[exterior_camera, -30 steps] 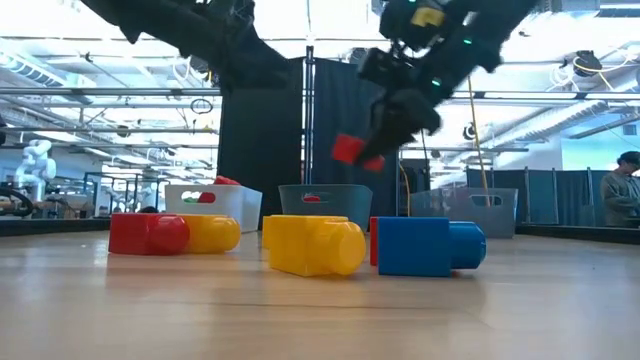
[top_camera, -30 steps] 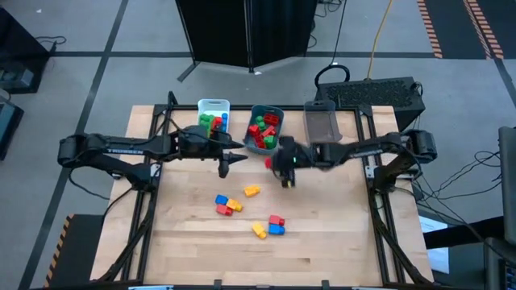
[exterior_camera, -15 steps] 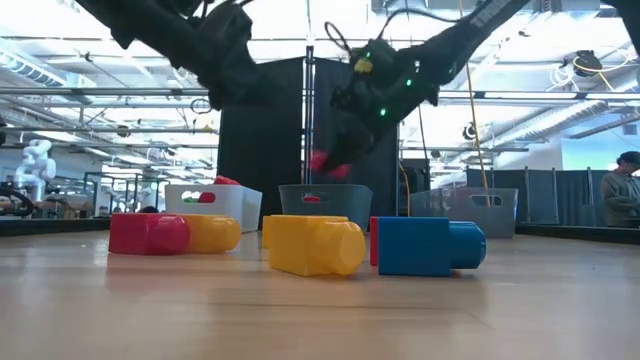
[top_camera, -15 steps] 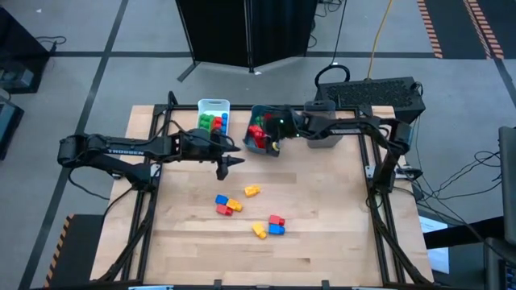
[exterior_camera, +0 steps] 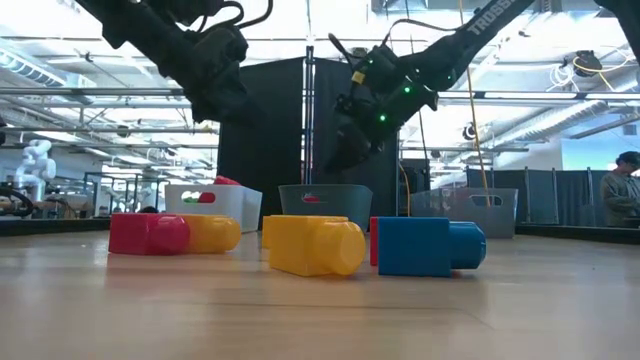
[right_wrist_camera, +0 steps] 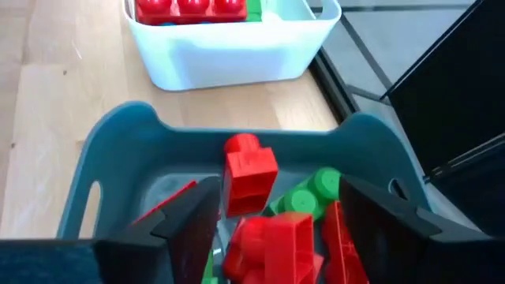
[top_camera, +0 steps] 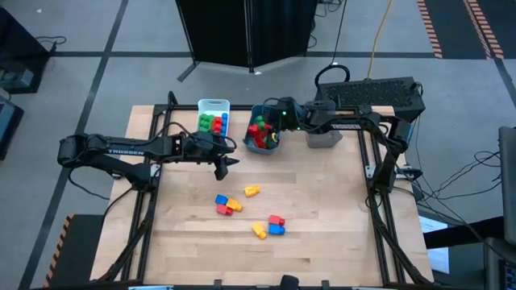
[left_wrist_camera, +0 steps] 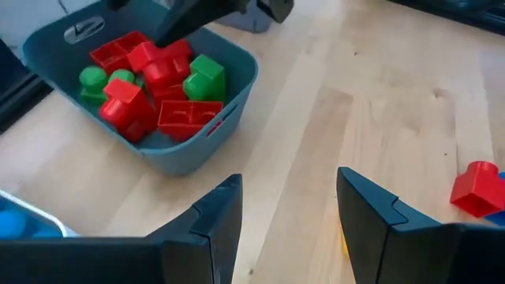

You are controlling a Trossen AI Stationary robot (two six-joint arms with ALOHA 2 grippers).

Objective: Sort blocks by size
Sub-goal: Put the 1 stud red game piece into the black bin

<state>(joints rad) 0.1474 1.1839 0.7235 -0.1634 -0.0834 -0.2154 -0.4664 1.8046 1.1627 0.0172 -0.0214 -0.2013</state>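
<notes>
Looking down on the wooden table (top_camera: 322,209), we saw three bins along its far edge: a white bin (top_camera: 214,106), a teal bin (top_camera: 256,147) and a grey bin (top_camera: 322,138). The right gripper (top_camera: 272,133) hung over the teal bin, its fingers (right_wrist_camera: 377,207) spread apart, with a small red brick (right_wrist_camera: 248,173) between them but gripped by neither; we judged it was dropping onto the red and green bricks (left_wrist_camera: 158,87) piled below. The left gripper (top_camera: 223,167) waited above bare wood near the white bin, its fingers (left_wrist_camera: 217,213) parted around nothing.

The unsorted blocks lay mid-table: a yellow-orange brick (top_camera: 251,191), then a blue, red and orange cluster (top_camera: 226,205), then a yellow, red and blue cluster (top_camera: 270,227).

For a clean release, we judged the right gripper should stay spread and rise straight up, so neither finger catches the teal rim or drags a brick out. The falling piece could bounce off the heap, so lifting only once it settles seemed wise. The left arm should keep clear of the teal bin meanwhile.
</notes>
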